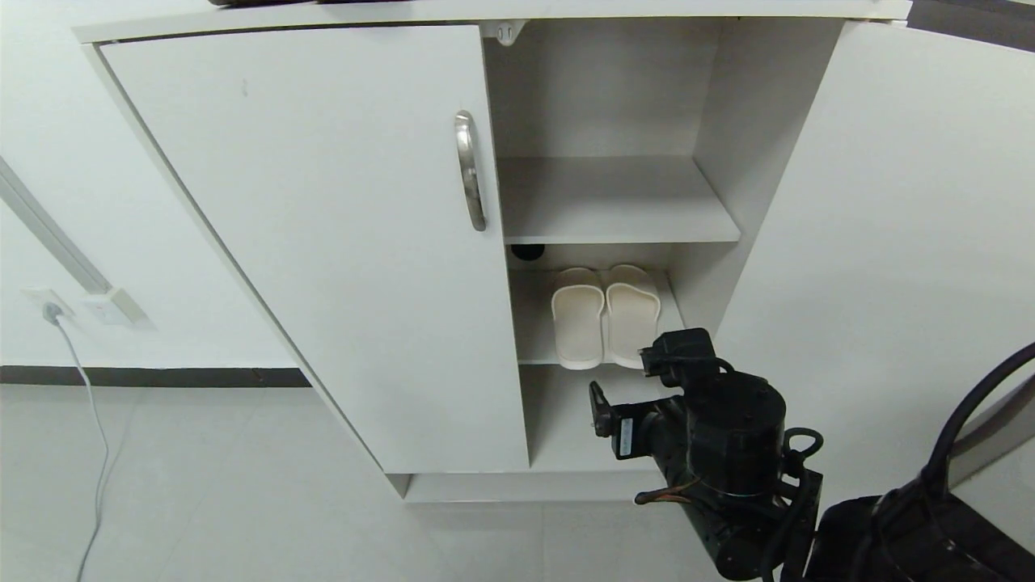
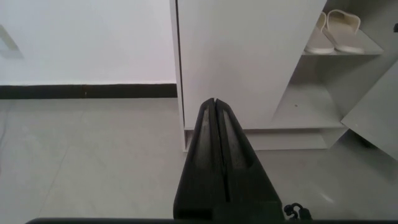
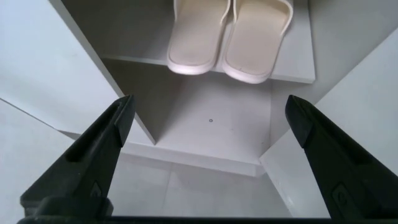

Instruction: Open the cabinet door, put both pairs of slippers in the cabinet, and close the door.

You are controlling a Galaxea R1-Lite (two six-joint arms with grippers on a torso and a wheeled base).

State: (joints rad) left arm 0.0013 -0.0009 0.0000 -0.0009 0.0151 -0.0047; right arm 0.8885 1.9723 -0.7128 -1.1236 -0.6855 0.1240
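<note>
Pair of cream moulded slippers (image 1: 606, 315) is seen at 11 o'clock just beyond the spread-apart, empty right gripper (image 3: 209, 106), long axes laid 12-to-6.

Cabinet (image 1: 291, 202) white; handle (image 1: 470, 171) silver; slippers (image 1: 605, 314) cream; left hand (image 2: 214, 102), right hand (image 3: 209, 111) black; floor (image 1: 202, 485) pale grey.

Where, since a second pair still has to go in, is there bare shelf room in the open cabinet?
The top shelf, between the closed left door and the side wall, is bare. So is the bottom compartment floor. The middle shelf is crowded: the white slippers take most of its width.
</note>
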